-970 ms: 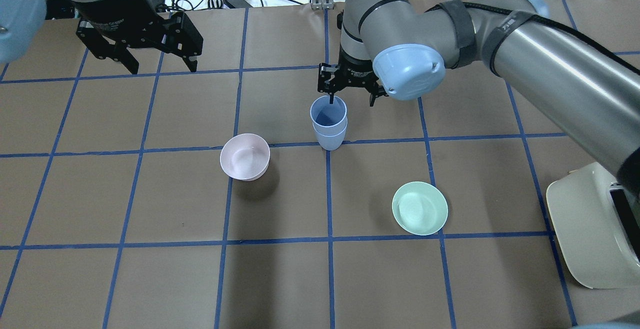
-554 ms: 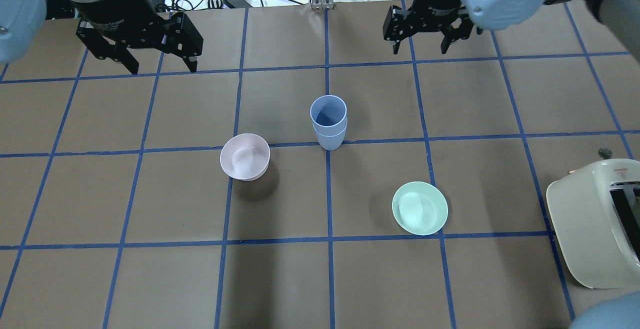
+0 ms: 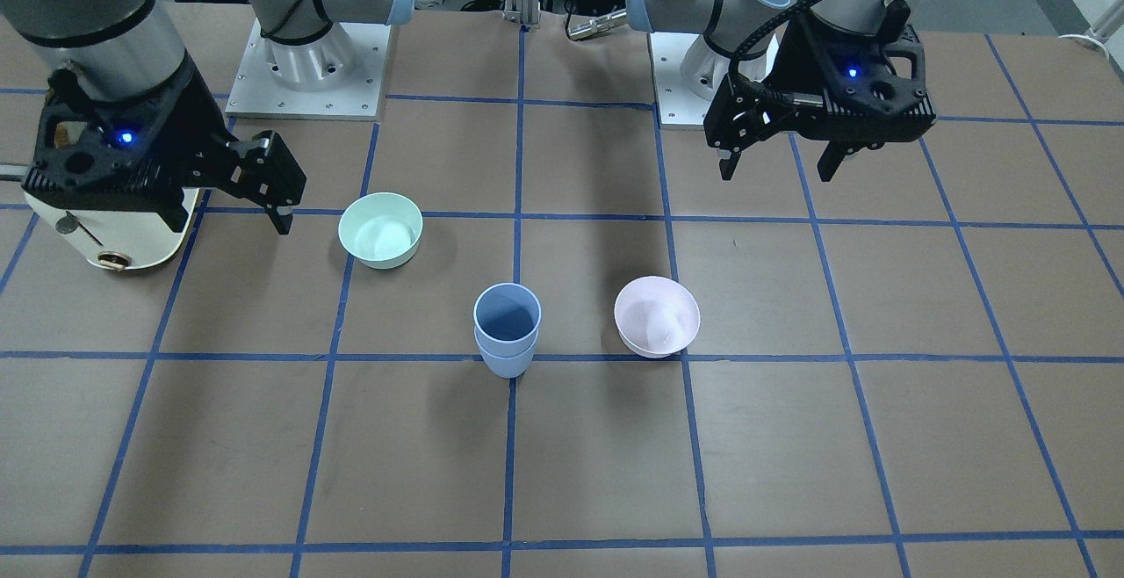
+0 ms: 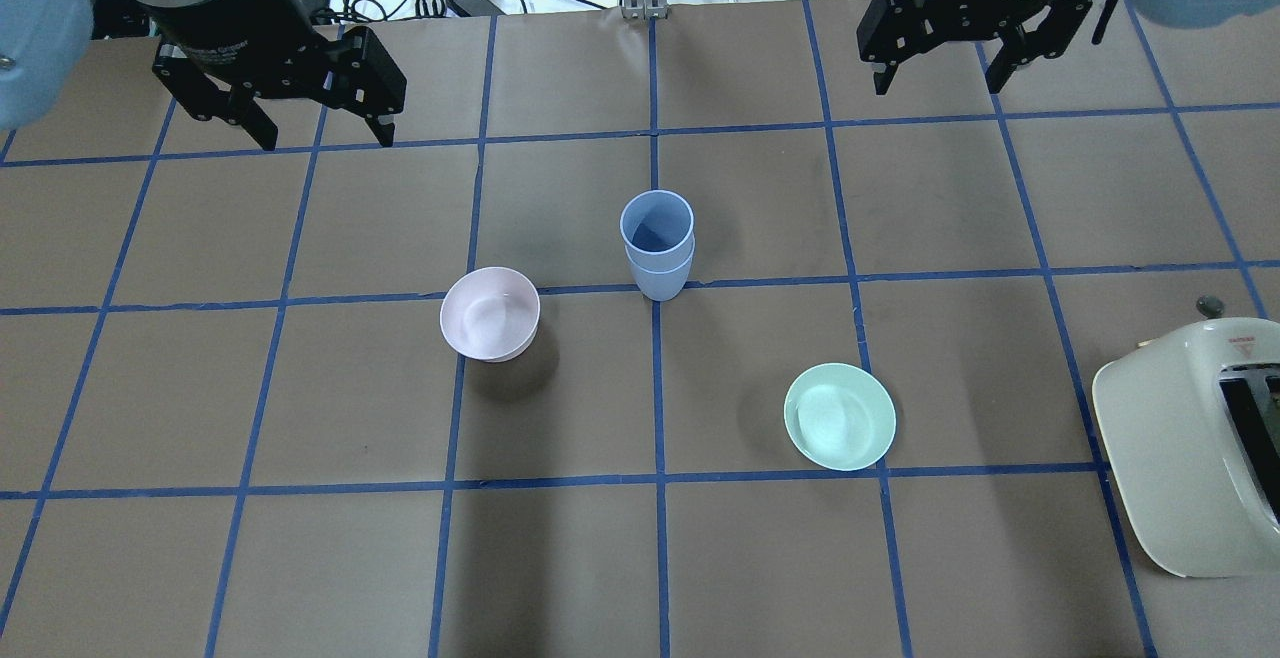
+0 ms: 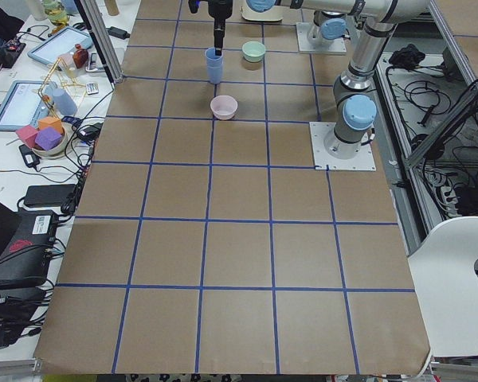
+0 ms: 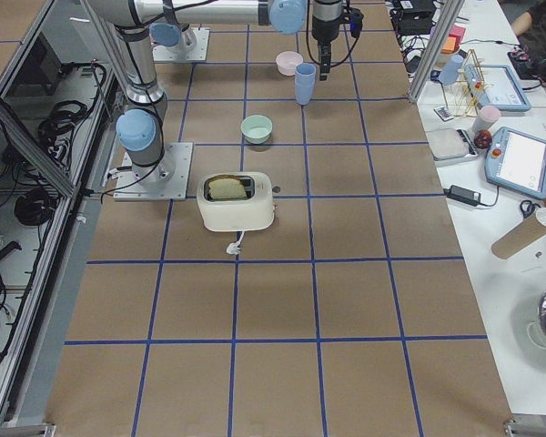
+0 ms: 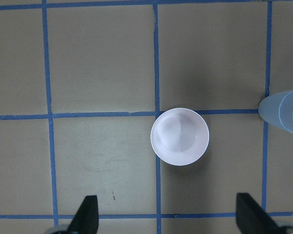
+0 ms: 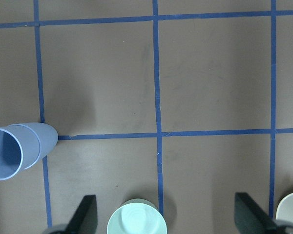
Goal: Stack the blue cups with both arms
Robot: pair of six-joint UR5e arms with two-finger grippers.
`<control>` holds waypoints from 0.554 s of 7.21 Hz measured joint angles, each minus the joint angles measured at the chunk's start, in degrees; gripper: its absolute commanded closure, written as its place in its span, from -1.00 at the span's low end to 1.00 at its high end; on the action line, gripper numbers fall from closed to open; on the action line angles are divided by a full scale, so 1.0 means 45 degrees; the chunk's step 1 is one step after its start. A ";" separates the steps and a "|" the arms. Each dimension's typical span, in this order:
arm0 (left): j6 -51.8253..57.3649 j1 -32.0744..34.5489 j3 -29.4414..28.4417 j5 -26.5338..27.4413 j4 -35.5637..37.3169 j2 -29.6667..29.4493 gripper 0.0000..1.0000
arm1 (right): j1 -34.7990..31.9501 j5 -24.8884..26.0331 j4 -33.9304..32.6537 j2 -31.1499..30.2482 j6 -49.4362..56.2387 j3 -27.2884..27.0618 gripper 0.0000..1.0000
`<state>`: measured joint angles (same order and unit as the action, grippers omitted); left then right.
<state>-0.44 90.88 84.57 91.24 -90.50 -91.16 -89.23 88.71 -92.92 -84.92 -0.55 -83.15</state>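
Note:
The two blue cups (image 4: pixel 657 243) stand nested one inside the other near the table's middle, upright on a blue tape line; they also show in the front-facing view (image 3: pixel 507 332). My left gripper (image 4: pixel 327 138) is open and empty, raised over the far left of the table. My right gripper (image 4: pixel 938 86) is open and empty, raised over the far right, well away from the cups. The left wrist view shows the stacked cups (image 7: pixel 285 109) at its right edge. The right wrist view shows them (image 8: pixel 19 148) at its left edge.
A pale pink bowl (image 4: pixel 490 313) stands left of the cups. A mint-green bowl (image 4: pixel 840 416) stands to their near right. A cream toaster (image 4: pixel 1180 458) sits at the right edge. Cables and clutter lie beyond the table's far edge.
My right gripper has lifted off the stacked cups and drawn back up to the far right. The cups stay nested in place. The left arm has not moved.

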 measured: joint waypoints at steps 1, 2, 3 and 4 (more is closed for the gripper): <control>0.0000 0.0000 -0.0003 -0.0001 0.0007 -0.0007 -1.00 | -0.0003 -0.0002 0.0097 -0.0261 0.0035 -0.0141 -1.00; 0.0000 0.0000 -0.0004 -0.0001 0.0012 -0.0013 -1.00 | 0.0001 0.0046 0.0182 -0.0362 0.0047 -0.0205 -1.00; 0.0005 0.0000 -0.0018 -0.0006 0.0014 -0.0014 -1.00 | 0.0002 0.0189 0.0267 -0.0409 0.0048 -0.0237 -1.00; 0.0018 0.0000 -0.0031 -0.0014 0.0014 -0.0015 -1.00 | 0.0018 0.0360 0.0321 -0.0431 0.0045 -0.0245 -1.00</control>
<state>-0.36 90.88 84.43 91.17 -90.44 -91.23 -89.14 90.33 -91.48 -86.86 -0.35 -84.25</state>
